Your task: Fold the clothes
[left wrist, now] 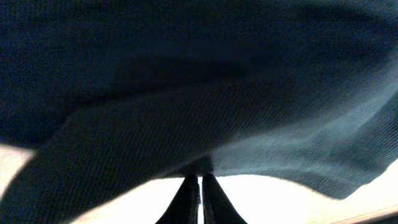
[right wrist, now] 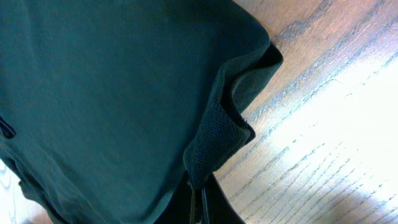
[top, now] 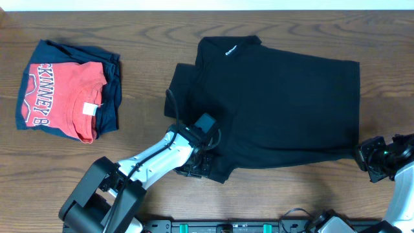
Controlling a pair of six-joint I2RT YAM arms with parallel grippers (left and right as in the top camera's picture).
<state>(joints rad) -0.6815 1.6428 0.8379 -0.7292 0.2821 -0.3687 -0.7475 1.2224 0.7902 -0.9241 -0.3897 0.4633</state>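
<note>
**A:** So where does the black shirt (top: 278,97) lie?

**B:** It is spread mostly flat on the counter (top: 97,26), right of the middle. Its neck points toward the far edge, with small white lettering (top: 231,50) showing there. One sleeve (top: 184,77) lies bunched at its left side.

**A:** And the left claw (top: 197,165)?

**B:** It sits at the shirt's near left corner. In its wrist view the two fingers are pressed close together, with the edge of the dark cloth caught at their tips. So it is pinching the shirt.

**A:** The right claw (top: 365,155)?

**B:** That one is at the near right corner. Its wrist view shows a puckered corner of fabric running down between the closed fingers, so it pinches the shirt too. Bare wood lies just beside it.

**A:** Anything else on the counter?

**B:** Well apart, on the left, a red T-shirt (top: 61,97) with white block letters lies folded on top of a navy garment (top: 111,103).
</note>
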